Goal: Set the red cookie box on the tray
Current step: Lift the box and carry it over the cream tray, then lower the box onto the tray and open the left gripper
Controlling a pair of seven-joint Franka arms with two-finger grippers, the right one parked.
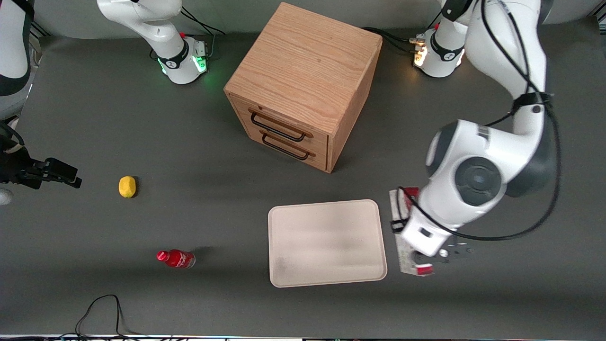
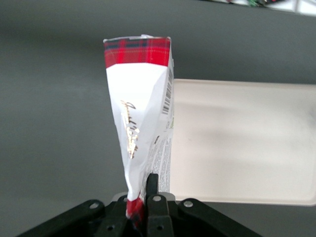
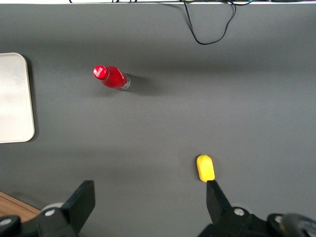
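Front view, long red-and-white cardboard cookie box (image 1: 400, 202) just beside the flat cream rectangular tray (image 1: 326, 242), toward the working arm's end of the dark surface (image 1: 189, 156), hand (image 1: 428, 258) over it, left wrist view, hand (image 2: 143, 210) clamped on the box's crumpled end.

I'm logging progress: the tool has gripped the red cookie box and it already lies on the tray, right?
Not quite. The tool has gripped the red cookie box, but the box is beside the tray, toward the working arm's end of the table, not on it. The front view shows the tray bare.
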